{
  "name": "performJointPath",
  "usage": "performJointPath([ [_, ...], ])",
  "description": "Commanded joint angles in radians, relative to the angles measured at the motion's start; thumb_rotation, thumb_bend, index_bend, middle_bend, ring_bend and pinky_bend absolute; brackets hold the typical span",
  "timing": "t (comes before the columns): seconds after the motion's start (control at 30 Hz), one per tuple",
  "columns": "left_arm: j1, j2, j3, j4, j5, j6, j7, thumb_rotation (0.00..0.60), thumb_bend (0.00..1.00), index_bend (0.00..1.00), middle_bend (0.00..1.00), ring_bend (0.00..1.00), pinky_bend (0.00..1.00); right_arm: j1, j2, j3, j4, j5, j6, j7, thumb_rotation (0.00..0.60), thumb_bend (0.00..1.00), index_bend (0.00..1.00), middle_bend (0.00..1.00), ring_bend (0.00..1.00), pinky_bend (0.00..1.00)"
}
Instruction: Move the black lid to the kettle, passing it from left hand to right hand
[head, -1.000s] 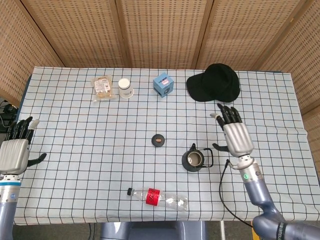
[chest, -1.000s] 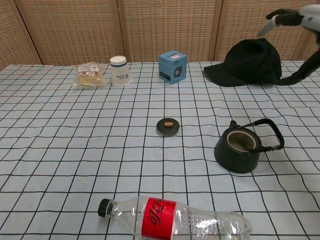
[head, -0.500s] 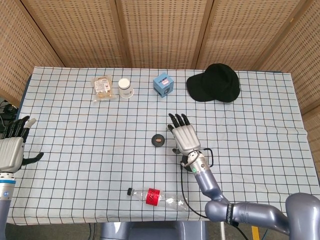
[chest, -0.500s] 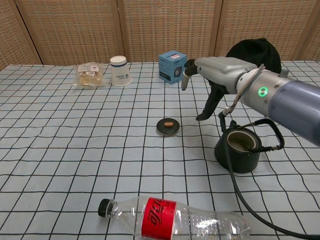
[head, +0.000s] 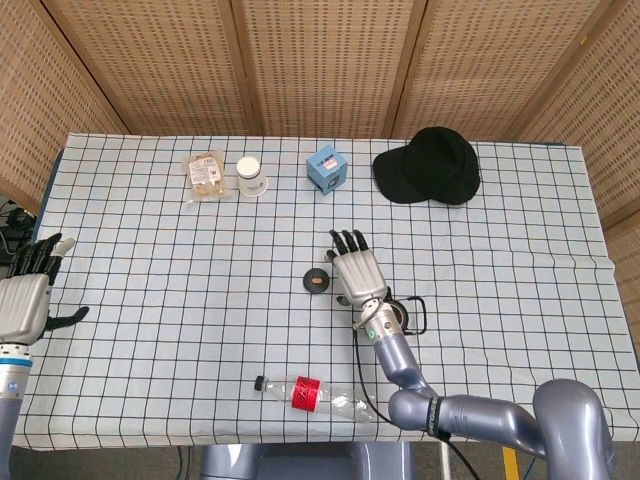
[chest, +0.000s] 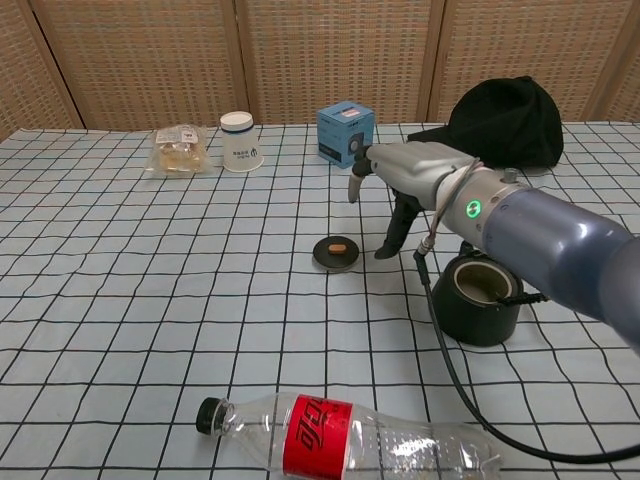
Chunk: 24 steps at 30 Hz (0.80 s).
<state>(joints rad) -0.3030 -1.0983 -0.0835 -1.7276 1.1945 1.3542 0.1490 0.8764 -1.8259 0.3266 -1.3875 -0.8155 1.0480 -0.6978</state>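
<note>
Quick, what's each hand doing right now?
Left hand: open, holding nothing.
Right hand: open, holding nothing, beside the black lid.

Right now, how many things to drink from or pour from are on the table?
3: a white cup at the back left, a black kettle under the right arm, and a plastic bottle lying at the front edge.

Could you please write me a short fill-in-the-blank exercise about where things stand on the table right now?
1. The black lid lies on the ___, held by neither hand.
2. The kettle stands with its top ___.
3. The right hand is above the table between the black lid and the ___.
4. The plastic bottle lies on its ___.

Missing words: table; open; kettle; side
</note>
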Motion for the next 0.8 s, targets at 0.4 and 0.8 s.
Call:
performJointPath([
  [0.4, -0.002, 0.019, -0.018, 0.005, -0.025, -0.065, -0.03, 0.6, 0.18, 0.08, 0.0, 0.0, 0.0, 0.084, -0.128, 0.018, 0.207, 0.039, -0.073, 0.027, 0.6, 0.26, 0.39, 0.12, 0.0, 0.05],
  [0.8, -0.005, 0.021, -0.031, 0.014, -0.038, -0.102, -0.041, 0.6, 0.18, 0.08, 0.0, 0.0, 0.0, 0.113, -0.174, 0.026, 0.299, 0.04, -0.11, 0.057, 0.6, 0.3, 0.41, 0.13, 0.0, 0.06],
])
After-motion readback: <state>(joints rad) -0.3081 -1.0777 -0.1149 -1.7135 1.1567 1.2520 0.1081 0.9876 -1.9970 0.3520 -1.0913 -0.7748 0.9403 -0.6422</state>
